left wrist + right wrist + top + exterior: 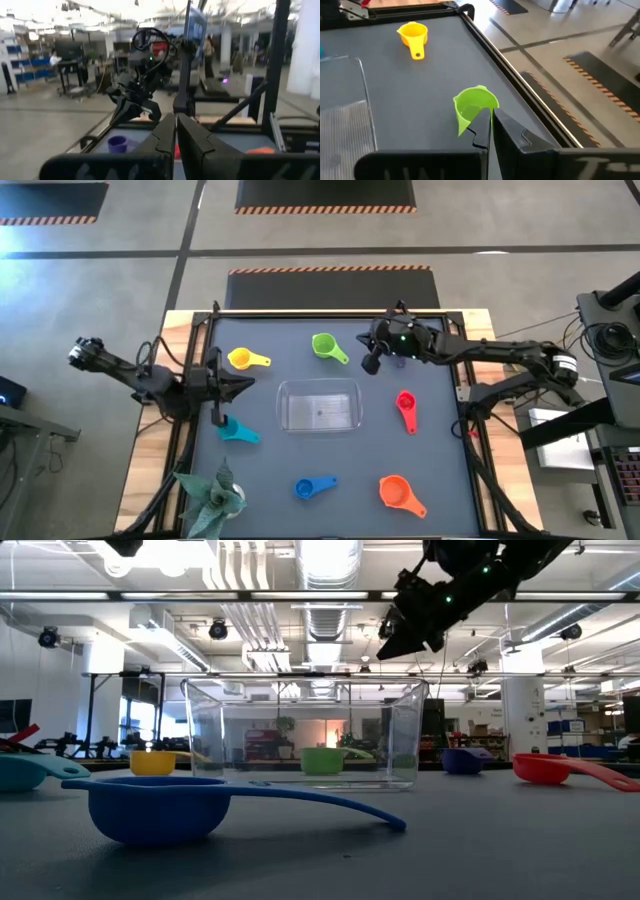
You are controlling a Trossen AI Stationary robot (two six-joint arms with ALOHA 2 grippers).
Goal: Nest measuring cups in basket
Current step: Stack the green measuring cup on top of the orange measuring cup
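Observation:
The clear basket (320, 405) stands empty at the table's middle, and the cups lie singly around it. Yellow (240, 359) and green (325, 345) are on its far side, red (405, 402) on its right, teal (232, 428) on its left, and blue (308, 488) and orange (395, 492) nearer. The purple cup (463, 760) sits far right, mostly under the right arm in the high view. My right gripper (370, 366) is shut and hangs high above the table (385, 652), just right of the green cup (475, 107). My left gripper (248, 386) is shut and hovers at the left, between the yellow and teal cups.
A green artificial plant (210, 495) stands at the near left corner. A raised dark frame (300, 313) runs along the mat's far edge. Bare mat lies between the basket and the near cups.

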